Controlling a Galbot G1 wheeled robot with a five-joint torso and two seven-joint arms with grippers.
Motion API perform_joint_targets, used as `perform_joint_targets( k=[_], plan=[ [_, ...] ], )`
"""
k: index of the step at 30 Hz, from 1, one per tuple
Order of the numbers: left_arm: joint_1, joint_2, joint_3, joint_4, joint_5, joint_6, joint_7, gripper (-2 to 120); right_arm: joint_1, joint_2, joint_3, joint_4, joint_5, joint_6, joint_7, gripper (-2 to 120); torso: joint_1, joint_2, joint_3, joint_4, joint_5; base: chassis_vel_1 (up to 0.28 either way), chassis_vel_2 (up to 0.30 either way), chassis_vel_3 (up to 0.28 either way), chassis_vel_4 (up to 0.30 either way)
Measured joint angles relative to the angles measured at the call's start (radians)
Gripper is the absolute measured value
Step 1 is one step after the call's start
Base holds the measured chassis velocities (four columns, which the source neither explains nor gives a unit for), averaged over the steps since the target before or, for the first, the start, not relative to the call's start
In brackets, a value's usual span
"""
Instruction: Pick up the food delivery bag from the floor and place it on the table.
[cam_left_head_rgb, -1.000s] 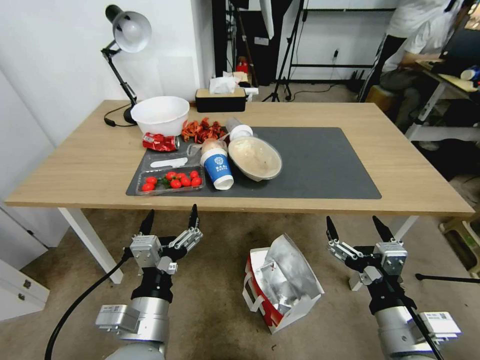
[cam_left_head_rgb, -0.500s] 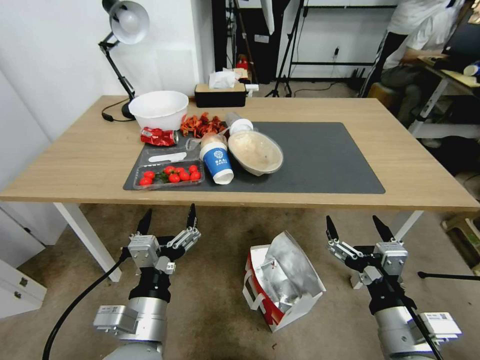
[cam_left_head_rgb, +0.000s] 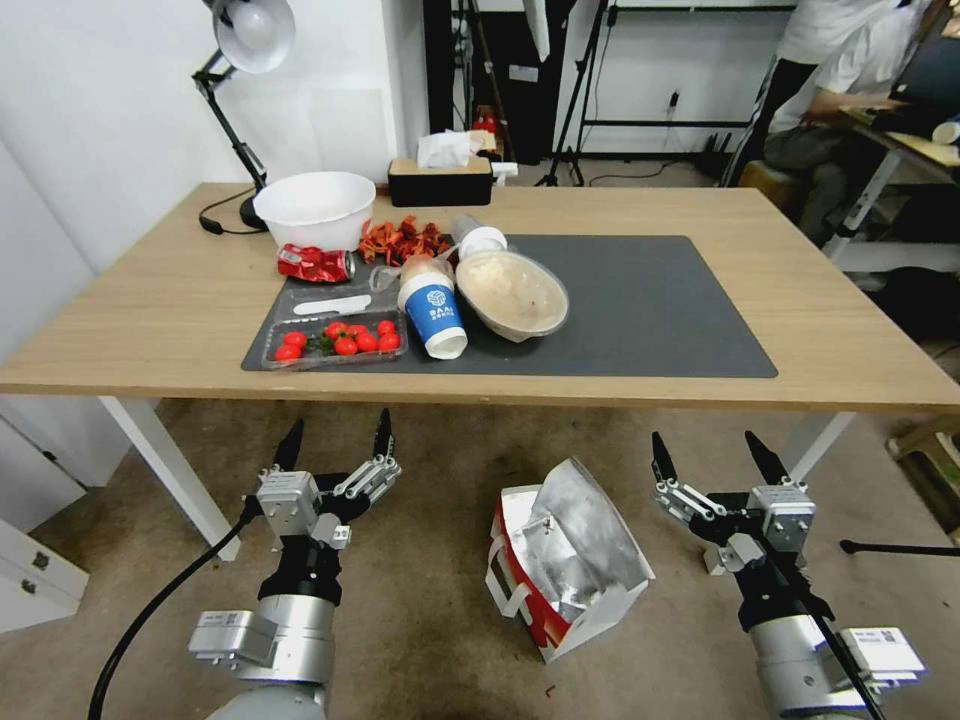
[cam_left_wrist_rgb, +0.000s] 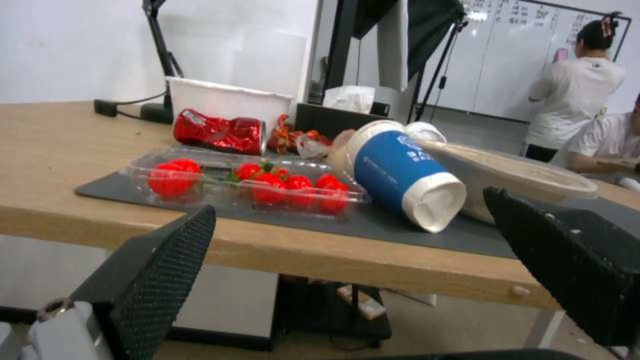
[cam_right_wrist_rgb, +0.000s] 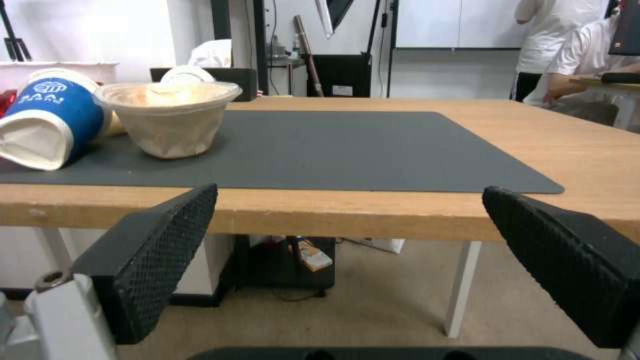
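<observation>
A bag is waiting to be picked up.

The bag (cam_left_head_rgb: 565, 555) is standing upright on the floor (cam_left_head_rgb: 430, 600) near the table's (cam_left_head_rgb: 150, 330) front edge. It looks light, soft and easily crushed; the white handles are judged best for holding. The left gripper (cam_left_head_rgb: 337, 441) and right gripper (cam_left_head_rgb: 708, 460) are being held wide apart, empty.

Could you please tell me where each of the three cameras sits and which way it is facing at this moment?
Head view: high on the robot, looking forward and down over the table and the food delivery bag on the floor; both arms show, left pincer and right pincer open.
Left wrist view: just above table height, facing the table edge between its own fingers.
Right wrist view: likewise low, facing the dark mat between its own fingers.
Shared: all three show the blue cup.
</observation>
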Motion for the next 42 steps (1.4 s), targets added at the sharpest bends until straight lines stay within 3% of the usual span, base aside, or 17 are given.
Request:
perform_joint_targets(
  k=[42],
  plan=[
    [-0.001, 0.006, 0.002, 0.000, 0.020, -0.003, -0.018, 100, -0.003, 0.000, -0.001, 0.002, -0.011, 0.001, -0.014, 100, -0.072, -0.179, -0.106, 0.0000, 0.0000, 0.000, 0.000, 0.000, 0.000]
  ],
)
